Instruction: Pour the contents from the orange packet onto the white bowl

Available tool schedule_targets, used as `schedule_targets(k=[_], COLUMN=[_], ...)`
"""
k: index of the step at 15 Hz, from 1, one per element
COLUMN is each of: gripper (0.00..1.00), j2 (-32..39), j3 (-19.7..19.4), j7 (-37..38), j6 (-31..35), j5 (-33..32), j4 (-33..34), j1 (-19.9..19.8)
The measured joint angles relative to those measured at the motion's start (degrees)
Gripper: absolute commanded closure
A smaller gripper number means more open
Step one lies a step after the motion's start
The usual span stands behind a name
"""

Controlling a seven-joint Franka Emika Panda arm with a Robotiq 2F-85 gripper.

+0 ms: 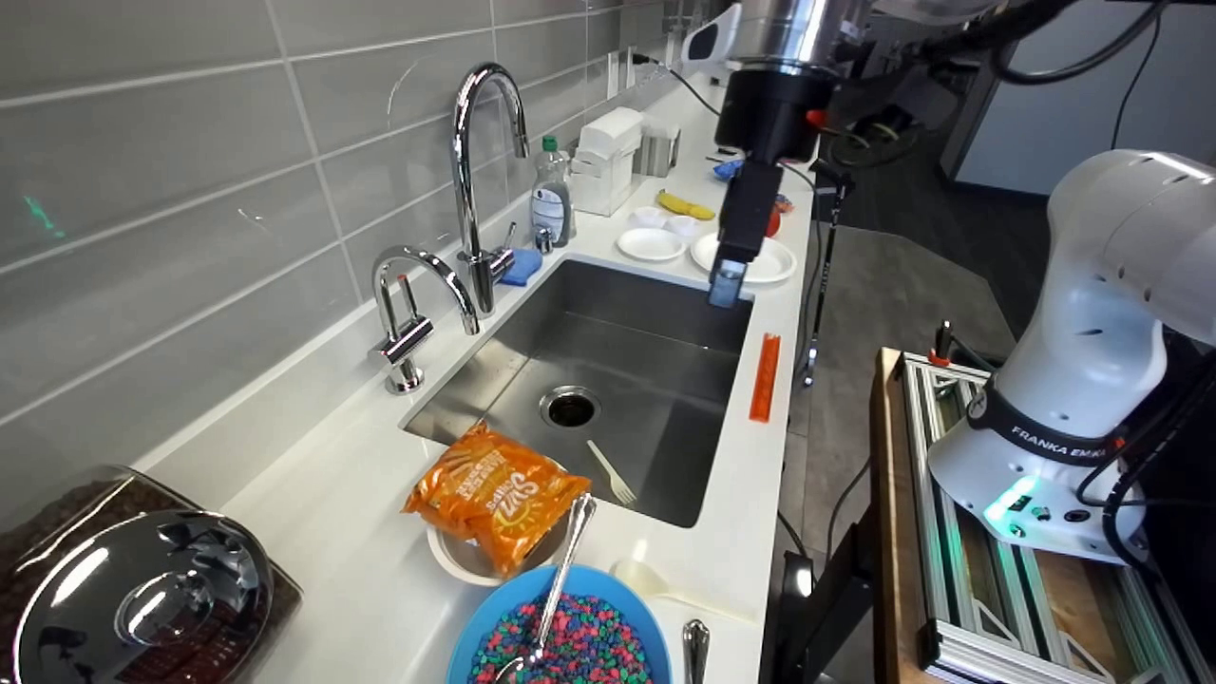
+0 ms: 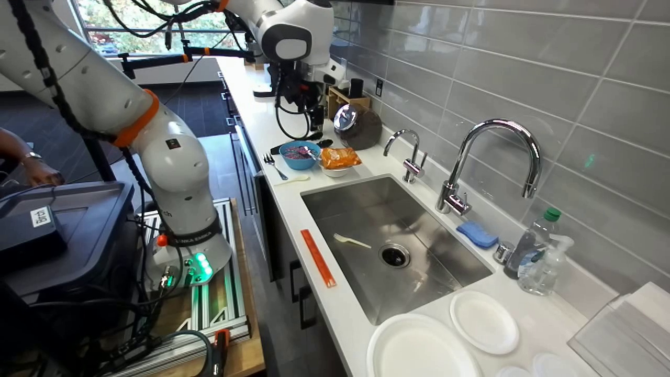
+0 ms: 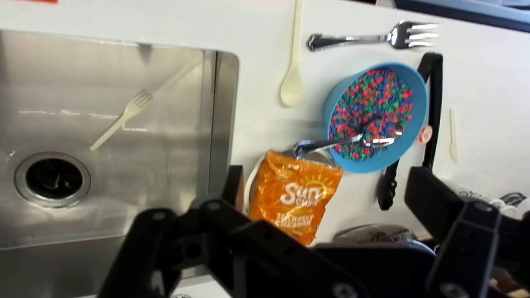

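Hiding much of the white bowl [image 1: 458, 555], the orange packet [image 1: 502, 496] sprawls — gripper [image 3: 328, 182] spread wide.

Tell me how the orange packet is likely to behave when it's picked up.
The orange packet will probably flex and crumple when squeezed, since its surface is creased. It is likely light for its size, as its print reads Sun Chips. It may shift if nudged, because it lies over the white bowl and overhangs its rim.
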Motion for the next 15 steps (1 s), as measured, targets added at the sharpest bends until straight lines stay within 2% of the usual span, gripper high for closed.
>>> schedule_targets(k=[3,7,12,14,15], gripper=[0.0,0.0,0.0,0.0,0.0], j2=[8.5,19.9,32.46,37.32,38.93], j3=[-2.6,-4.99,-4.13,-2.67,-1.96], j7=[-6.46,-17.93,-31.76,-35.5,-35.98], j6=[8.18,15.22,16.4,16.4,16.4], j5=[3.95,14.07,29.45,33.9,34.13], j4=[2.76,7.26,14.93,18.04,18.99], j1=[0.29,1.02,-0.24,-1.8,-2.61])
